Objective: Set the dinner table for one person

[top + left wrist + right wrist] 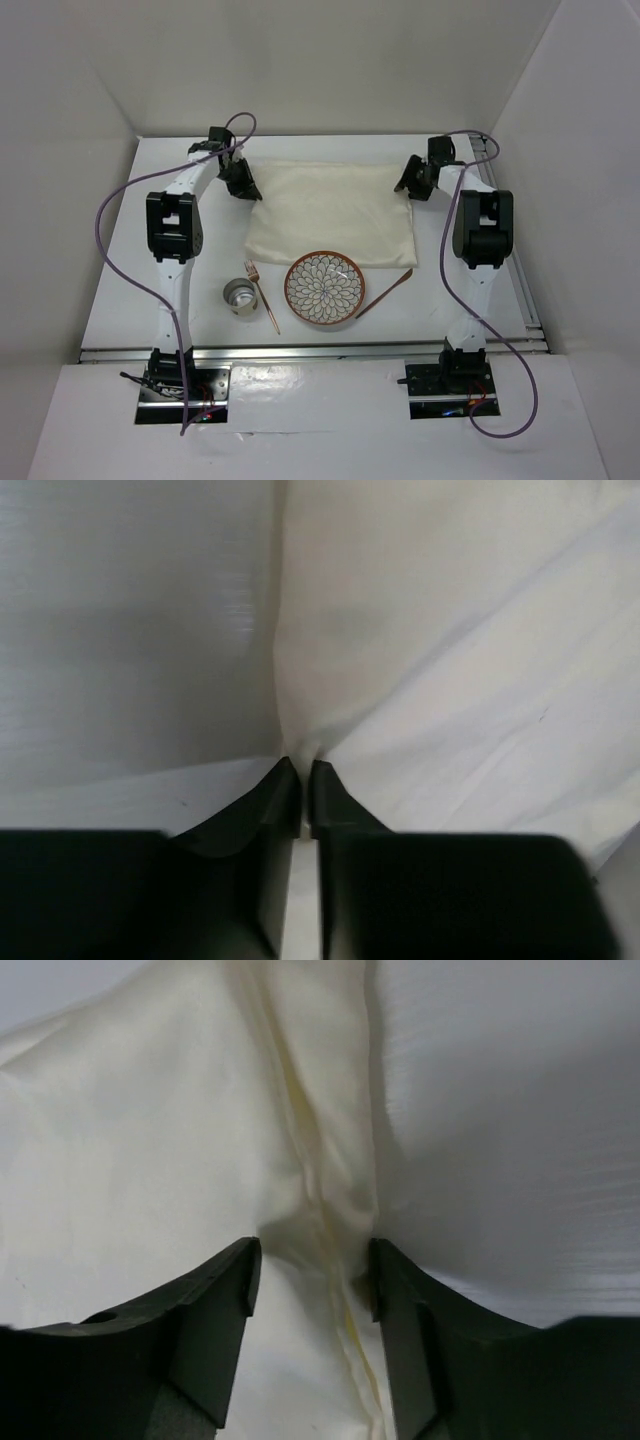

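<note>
Grippers: left gripper (243, 185) (303, 770) sat at the upper left of the overhead frame and right gripper (410, 180) (312, 1260) at the upper right, both low over the far part of the table (420, 305).
Left grip: clenched on the cloth (335, 215) (450, 680); in the left wrist view the two fingertips were almost together, with a thin pinched fold of fabric between them.
Right grip: released; in the right wrist view the jaws stood apart, straddling a raised ridge of cloth (130, 1140). Whether the pads pressed on it could not be told.
Table by left gripper: directly beneath; bare white surface (120, 630) filled the left half of the wrist frame, cloth the right half.
Table by right gripper: directly beneath; bare surface (520, 1110) filled the right part of the wrist frame, cloth the left and centre.
Table overall: filled the middle of the overhead frame, with silver rails (300, 347) along its bottom and right edges.
Cloth: cream, spread at centre, its two upper corners at the grippers.
Plate (325, 289): patterned, brown-rimmed, at lower centre, its top overlapping the cloth's lower edge.
Fork (265, 300): copper-coloured, just left of the plate, tines toward the top.
Cup (240, 297): small, metal, just left of the fork.
Brown utensil (385, 295): right of the plate, slanted, its upper end near the cloth's lower right corner.
</note>
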Robot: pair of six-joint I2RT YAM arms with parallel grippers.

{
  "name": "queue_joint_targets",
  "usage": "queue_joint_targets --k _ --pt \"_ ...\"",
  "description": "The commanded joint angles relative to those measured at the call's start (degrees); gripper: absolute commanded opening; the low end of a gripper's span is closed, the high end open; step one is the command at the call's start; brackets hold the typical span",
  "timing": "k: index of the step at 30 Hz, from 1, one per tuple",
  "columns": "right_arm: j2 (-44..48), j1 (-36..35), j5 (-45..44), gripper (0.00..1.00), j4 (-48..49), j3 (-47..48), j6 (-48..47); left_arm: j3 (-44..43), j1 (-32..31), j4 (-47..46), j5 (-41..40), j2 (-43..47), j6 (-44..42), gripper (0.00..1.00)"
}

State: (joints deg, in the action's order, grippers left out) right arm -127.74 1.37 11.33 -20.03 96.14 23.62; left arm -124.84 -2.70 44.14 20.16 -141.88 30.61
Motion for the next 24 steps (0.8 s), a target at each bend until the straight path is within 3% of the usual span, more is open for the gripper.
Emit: queue_joint_targets --k 1,3,6,7,9,18,24 --pt "-0.84 -1.98 3.61 0.57 -1.59 -1.66 -0.33 -0.14 1.55 -2.48 2.95 -2.25 0.94 0.19" --pt "-2.07 -3.56 3.61 0.43 -2.2 0.71 -0.93 -0.75 2.86 -2.48 2.42 -2.26 0.94 0.0" --pt "-4.26 -5.06 3.61 0.26 -2.82 3.52 -0.94 -1.55 4.45 -2.48 2.42 -2.26 1.47 0.0" --pt "-4.27 -5.58 3.61 0.14 -2.82 4.05 -0.94 -2.16 4.46 -2.48 2.42 -2.26 1.47 0.0" --pt "-4.97 -6.11 3.61 0.02 -2.82 5.45 -0.41 -2.17 5.07 -1.95 1.2 -1.73 0.95 0.0" --pt "-7.35 -6.11 1.6 0.0 -0.8 8.01 2.84 -4.91 5.07 -4.4 2.95 1.17 -1.43 0.0" --pt "-4.01 -4.35 0.71 0.0 2.1 2.56 3.89 -9.63 4.55 -3.62 1.37 -1.19 -2.66 0.0"
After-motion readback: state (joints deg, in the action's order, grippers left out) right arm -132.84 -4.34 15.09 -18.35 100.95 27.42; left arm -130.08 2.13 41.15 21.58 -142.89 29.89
